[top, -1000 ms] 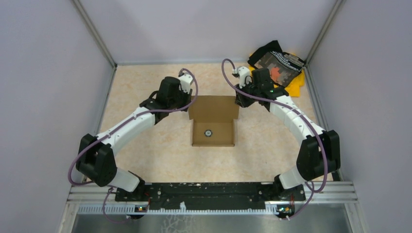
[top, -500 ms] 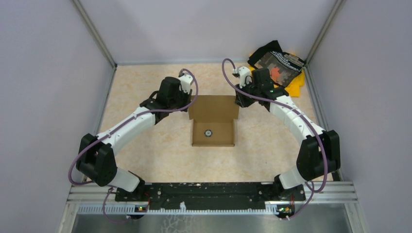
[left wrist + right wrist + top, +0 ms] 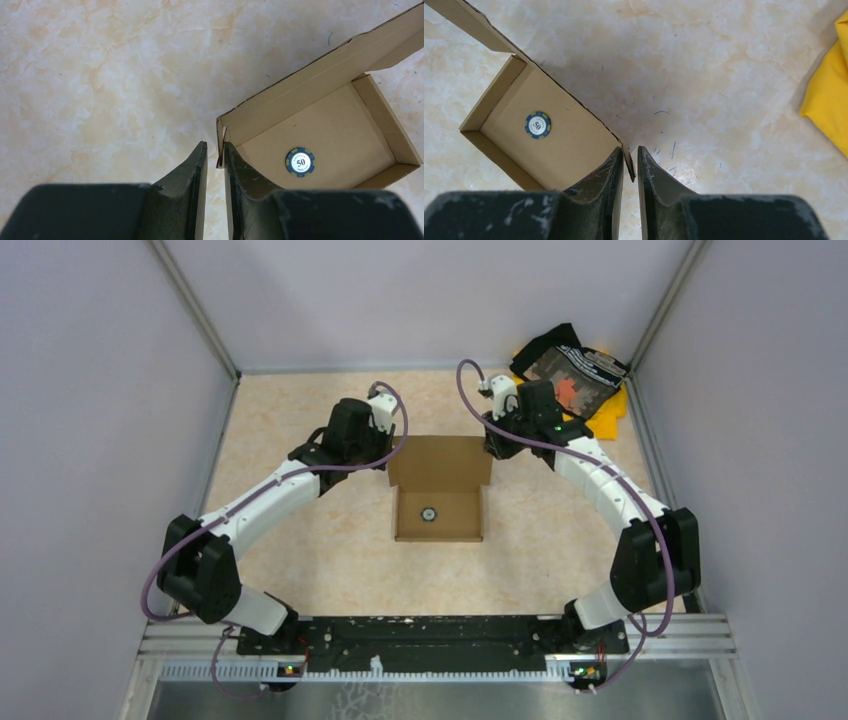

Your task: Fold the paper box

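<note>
Matt brown corrugated-cardboard paper box (image 3: 440, 465)

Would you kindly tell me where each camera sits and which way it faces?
Top: above, behind the bases, facing down; both arms flank the box.
Left wrist: facing down past left gripper, which pinches a box corner.
Right wrist: facing down past right gripper, pinching another corner.
Shared: both wrist views show the chip.

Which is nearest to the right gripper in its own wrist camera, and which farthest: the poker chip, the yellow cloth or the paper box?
1. paper box: its corner wall stands between the fingers of the right gripper.
2. poker chip: on the box floor, to the left.
3. yellow cloth: at the picture's right edge.
</note>
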### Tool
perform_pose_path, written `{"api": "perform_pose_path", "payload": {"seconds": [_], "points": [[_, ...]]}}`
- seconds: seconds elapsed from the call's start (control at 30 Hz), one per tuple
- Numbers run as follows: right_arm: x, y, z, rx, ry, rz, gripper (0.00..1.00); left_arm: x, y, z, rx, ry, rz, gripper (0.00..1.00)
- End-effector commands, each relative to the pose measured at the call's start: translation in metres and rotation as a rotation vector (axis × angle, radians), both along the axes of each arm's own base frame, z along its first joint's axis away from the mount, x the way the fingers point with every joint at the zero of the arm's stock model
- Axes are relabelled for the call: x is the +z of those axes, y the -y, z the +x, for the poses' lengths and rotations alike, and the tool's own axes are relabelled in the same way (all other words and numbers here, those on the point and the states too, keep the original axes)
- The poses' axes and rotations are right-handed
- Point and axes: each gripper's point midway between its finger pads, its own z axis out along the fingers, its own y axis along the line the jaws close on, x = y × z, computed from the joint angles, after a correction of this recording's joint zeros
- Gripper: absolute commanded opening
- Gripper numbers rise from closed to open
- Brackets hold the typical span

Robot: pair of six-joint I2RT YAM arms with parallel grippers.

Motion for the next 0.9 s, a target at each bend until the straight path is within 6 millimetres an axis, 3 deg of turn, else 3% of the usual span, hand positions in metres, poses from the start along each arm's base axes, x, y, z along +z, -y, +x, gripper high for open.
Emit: {"api": "perform_pose_path", "payload": {"seconds": [0.0,0.53,0.87], "points": [[0.0075,-0.0071,0.0076,0.002,0.038,0.010,0.16,-0.0020,0.0024,0.0001,-0.001,-0.006,0.001,0.24],[-0.0004,-0.0073,0.0030,0.000,0.024,-0.020,0.18,-0.0003,0.0047,0.0003,-0.006,-0.006,-0.006,0.22],[-0.0019,-0.0069,0.0029,0.000,0.019,-0.024,0.13,-0.0005,0.0060,0.0013,-0.010,-0.007,-0.008,0.17]]}}
